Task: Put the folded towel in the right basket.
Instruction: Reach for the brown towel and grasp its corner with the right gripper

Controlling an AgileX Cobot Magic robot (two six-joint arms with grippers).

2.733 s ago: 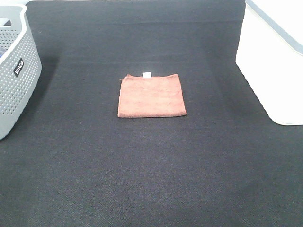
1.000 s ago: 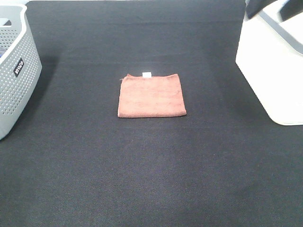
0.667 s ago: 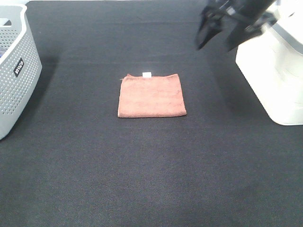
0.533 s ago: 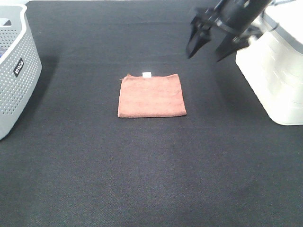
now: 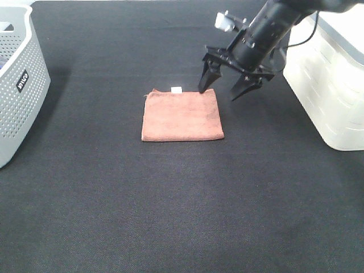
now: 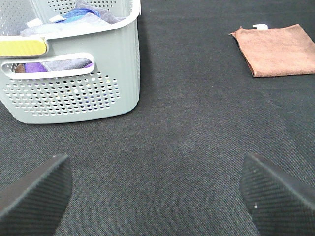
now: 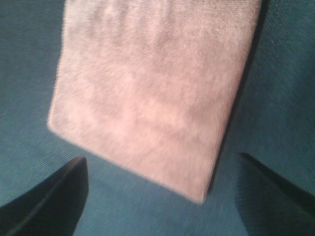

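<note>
Since half a second back, the right pincer (image 5: 219, 94) had swung down from beside the white basket (image 5: 327, 85) and ended up at the far right corner of the towel (image 5: 182, 116). Its prongs were spread wide with nothing between them. I couldn't tell whether the tips were touching the cloth.

I counted just one towel, brown and folded square, with one small white tag (image 5: 177, 89) on its far edge. It lay flat on the dark surface (image 5: 170, 205) between two baskets, the grey basket (image 5: 20, 85) on the left and the white basket on the right. The left pincer (image 6: 155, 167) faced the grey basket, also spread and empty. That grey basket had a few cloths (image 6: 74, 24) in it.
</note>
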